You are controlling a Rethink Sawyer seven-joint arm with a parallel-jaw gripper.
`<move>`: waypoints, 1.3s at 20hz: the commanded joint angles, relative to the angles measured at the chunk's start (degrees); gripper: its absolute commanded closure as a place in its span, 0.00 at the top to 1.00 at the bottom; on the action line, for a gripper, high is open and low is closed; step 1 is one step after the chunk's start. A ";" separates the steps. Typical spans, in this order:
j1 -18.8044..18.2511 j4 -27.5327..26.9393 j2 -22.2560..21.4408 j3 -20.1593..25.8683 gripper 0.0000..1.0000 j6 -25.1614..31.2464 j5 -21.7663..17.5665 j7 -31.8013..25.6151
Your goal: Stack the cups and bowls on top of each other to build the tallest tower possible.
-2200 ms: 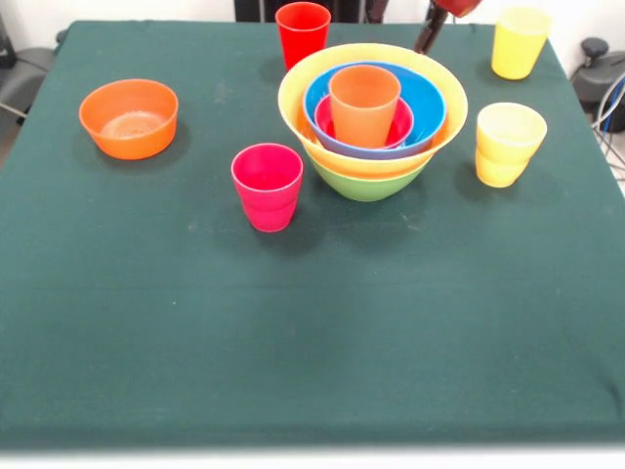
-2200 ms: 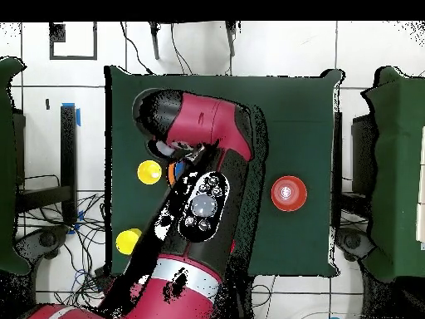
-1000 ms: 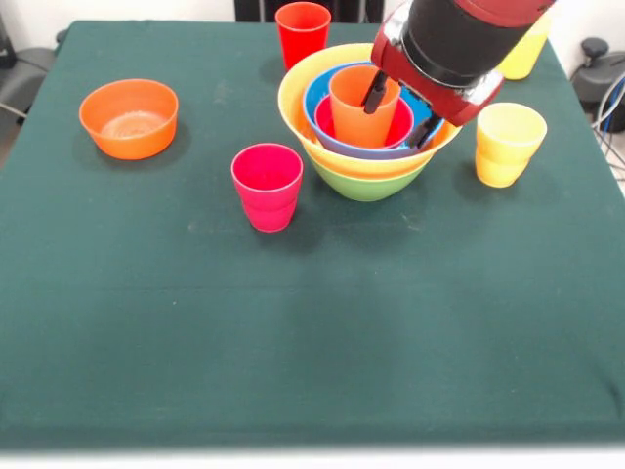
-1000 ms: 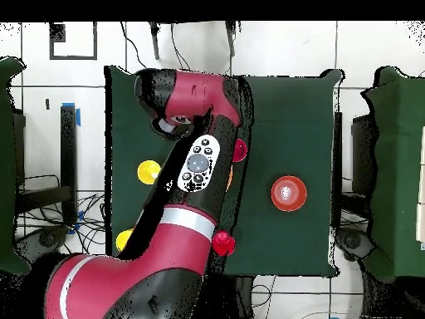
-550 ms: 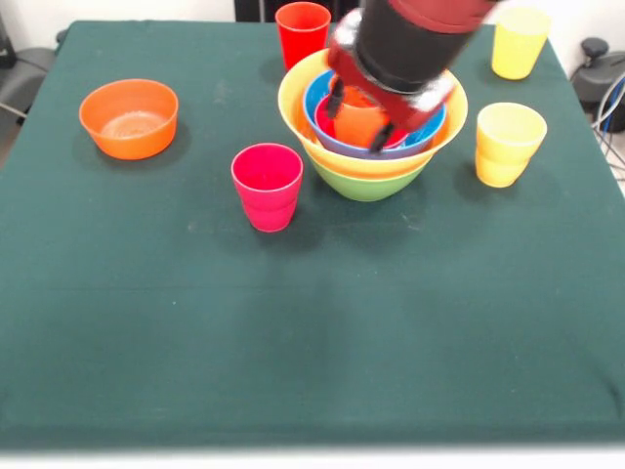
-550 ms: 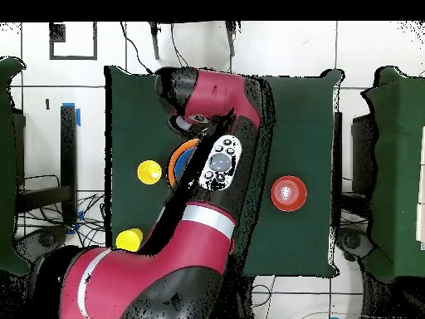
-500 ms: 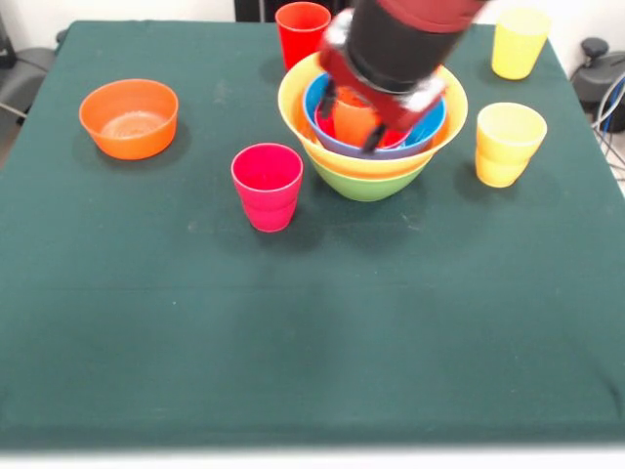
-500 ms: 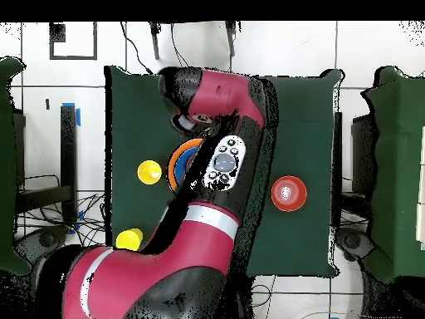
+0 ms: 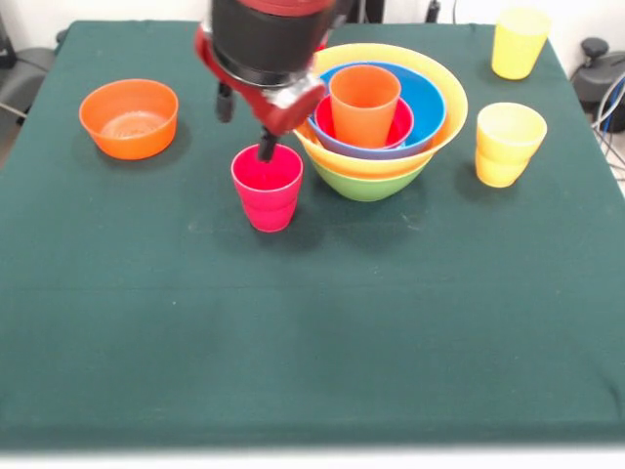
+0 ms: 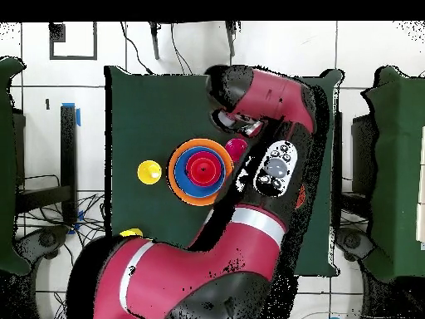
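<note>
The tower (image 9: 369,181) stands at the table's far middle: a green bowl as base, then the wide yellow bowl (image 9: 444,117), a blue bowl (image 9: 430,98), a magenta-pink bowl (image 9: 402,122) and an upright orange cup (image 9: 363,104) on top. It also shows in the overhead view (image 10: 199,170). My gripper (image 9: 244,135) is open and empty, just left of the tower. One fingertip (image 9: 265,152) hangs at the far rim of a free magenta-pink cup (image 9: 267,186). Two yellow cups (image 9: 508,143) (image 9: 519,41) stand to the right. The red cup is hidden behind the arm.
An orange bowl (image 9: 129,117) stands alone at the far left. The arm (image 10: 266,174) covers much of the table in the overhead view, where one yellow cup (image 10: 149,172) shows beside the tower.
My gripper has let go of the orange cup, which stays upright in the tower. It has moved left in the front view, to above the magenta-pink cup.
</note>
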 commanded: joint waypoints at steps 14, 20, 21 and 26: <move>1.16 3.52 4.64 6.99 1.00 -5.28 -2.47 2.71; 0.43 5.14 4.29 7.67 1.00 -6.06 -2.04 1.44; 0.40 5.25 4.35 7.73 1.00 -6.37 -2.05 1.38; 0.66 6.09 4.54 7.38 1.00 -7.29 -2.22 1.71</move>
